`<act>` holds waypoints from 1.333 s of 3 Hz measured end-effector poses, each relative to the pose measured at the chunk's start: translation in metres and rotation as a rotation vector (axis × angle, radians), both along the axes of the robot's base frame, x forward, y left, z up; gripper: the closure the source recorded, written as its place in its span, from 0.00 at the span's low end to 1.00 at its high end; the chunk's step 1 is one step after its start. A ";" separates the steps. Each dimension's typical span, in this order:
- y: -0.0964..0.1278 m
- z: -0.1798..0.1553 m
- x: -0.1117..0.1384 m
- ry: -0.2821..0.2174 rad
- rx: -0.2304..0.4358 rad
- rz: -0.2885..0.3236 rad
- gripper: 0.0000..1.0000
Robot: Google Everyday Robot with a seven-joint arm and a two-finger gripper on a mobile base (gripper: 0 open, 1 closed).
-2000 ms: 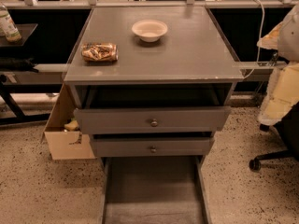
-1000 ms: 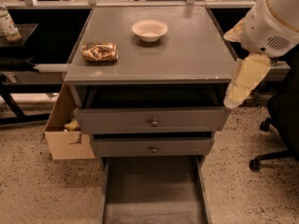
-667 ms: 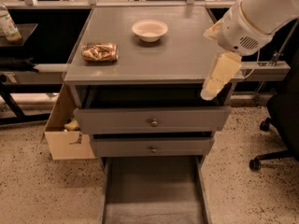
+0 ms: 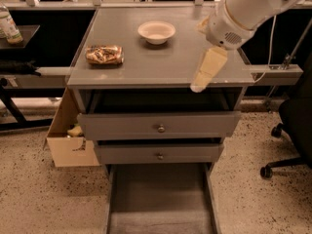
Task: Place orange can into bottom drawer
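The orange can (image 4: 104,54) lies on its side on the grey cabinet top (image 4: 161,62), near the left edge. The bottom drawer (image 4: 161,201) is pulled open below the two upper drawers, its flat grey floor bare. My gripper (image 4: 200,84) hangs from the white arm at the upper right, over the front right part of the cabinet top, well to the right of the can. It holds nothing that I can see.
A cream bowl (image 4: 156,31) stands at the back middle of the cabinet top. A cardboard box (image 4: 68,140) sits on the floor at the cabinet's left. An office chair (image 4: 292,130) is at the right. A bottle (image 4: 9,28) stands on a side table, far left.
The arm has come in from the right edge and swung left over the cabinet top, bringing the gripper closer to the middle. The can, bowl and drawers have not moved.
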State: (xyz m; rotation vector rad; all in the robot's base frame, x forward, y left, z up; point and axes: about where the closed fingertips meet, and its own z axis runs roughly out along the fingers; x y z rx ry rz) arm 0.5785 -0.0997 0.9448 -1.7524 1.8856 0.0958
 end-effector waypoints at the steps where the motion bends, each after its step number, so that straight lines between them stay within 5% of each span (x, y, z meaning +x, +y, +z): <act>1: 0.040 -0.001 0.045 -0.040 0.011 0.065 0.00; 2: 0.090 -0.009 0.084 -0.057 0.043 0.122 0.00; 4: 0.162 -0.031 0.135 -0.025 0.155 0.141 0.00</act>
